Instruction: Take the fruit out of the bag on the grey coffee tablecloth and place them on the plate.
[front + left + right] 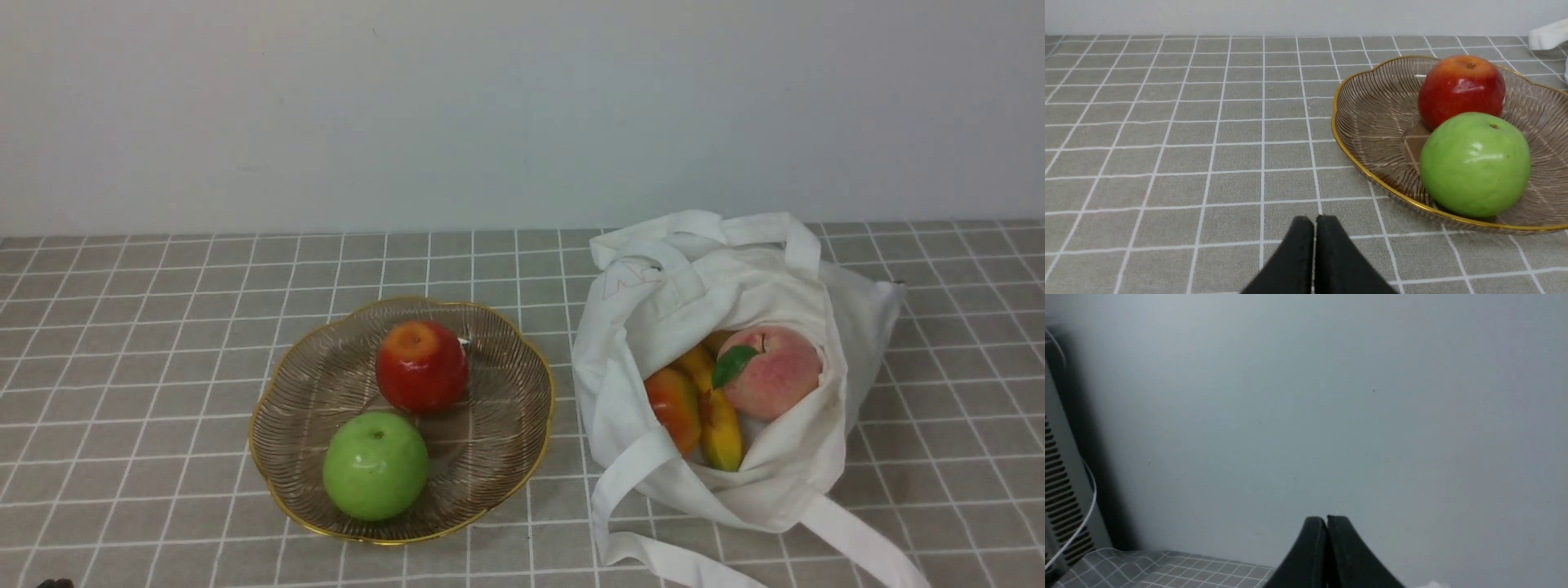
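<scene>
Sitting on plate (287,425): red apple (421,365); peach (771,371) inside bag (784,482).

From my screen the tablecloth (122,367) looks matt and faintly grainy. The plate (302,392) reads as ribbed see-through glass with a shiny gold rim. The red apple (420,365) is glossy and smooth; the bag (784,482) is soft, creased white cloth.
</scene>
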### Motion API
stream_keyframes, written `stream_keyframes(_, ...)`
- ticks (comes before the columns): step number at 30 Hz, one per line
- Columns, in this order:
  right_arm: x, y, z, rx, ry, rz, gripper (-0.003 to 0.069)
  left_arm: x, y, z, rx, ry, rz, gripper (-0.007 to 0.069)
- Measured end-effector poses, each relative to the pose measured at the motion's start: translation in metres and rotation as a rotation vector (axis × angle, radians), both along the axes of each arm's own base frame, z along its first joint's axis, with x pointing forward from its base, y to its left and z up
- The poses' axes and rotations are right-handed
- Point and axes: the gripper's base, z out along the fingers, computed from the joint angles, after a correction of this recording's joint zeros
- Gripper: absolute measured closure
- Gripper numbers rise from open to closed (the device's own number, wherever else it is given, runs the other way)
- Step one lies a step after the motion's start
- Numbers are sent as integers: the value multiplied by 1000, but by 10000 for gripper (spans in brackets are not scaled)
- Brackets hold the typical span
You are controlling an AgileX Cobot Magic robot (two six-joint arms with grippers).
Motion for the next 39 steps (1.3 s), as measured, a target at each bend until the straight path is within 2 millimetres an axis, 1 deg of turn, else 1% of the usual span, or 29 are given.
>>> stream_keyframes(1, -3, -2, -7, 13, -8, 0, 671, 0, 0, 0, 0, 0, 0, 632)
stream_keyframes(2, -4, -4, -18, 15, -13, -1, 671, 0, 0, 0, 0, 0, 0, 632)
stream_keyframes(3, -4, -4, -24, 15, -15, -1, 671, 0, 0, 0, 0, 0, 0, 632)
stream_keyframes(4, -3, -2, -37, 7, -8, 1, 671, 0, 0, 0, 0, 0, 0, 632)
stream_keyframes(6, 2, 3, -52, -13, 17, 9, 671, 0, 0, 0, 0, -1, 0, 632)
stream_keyframes(10, 9, 10, -71, -46, 62, 18, 671, 0, 0, 0, 0, -1, 0, 632)
stream_keyframes(13, 12, 12, -78, -66, 78, 15, 671, 0, 0, 0, 0, -1, 0, 632)
stream_keyframes(18, 12, 14, -80, -70, 65, 23, 671, 0, 0, 0, 0, -1, 0, 632)
stream_keyframes(22, 10, 17, -75, -59, 4, 69, 671, 0, 0, 0, 0, -1, 0, 632)
stream_keyframes(28, 4, 24, -73, -102, -49, 156, 671, 0, 0, 0, 0, -1, 0, 632)
stream_keyframes(32, 3, 26, -72, -102, -60, 183, 671, 0, 0, 0, 0, -1, 0, 632)
stream_keyframes(36, 2, 27, -73, -104, -62, 186, 671, 0, 0, 0, 0, -1, 0, 632)
stream_keyframes(39, 4, 26, -74, -111, -56, 137, 671, 0, 0, 0, 0, -1, 0, 632)
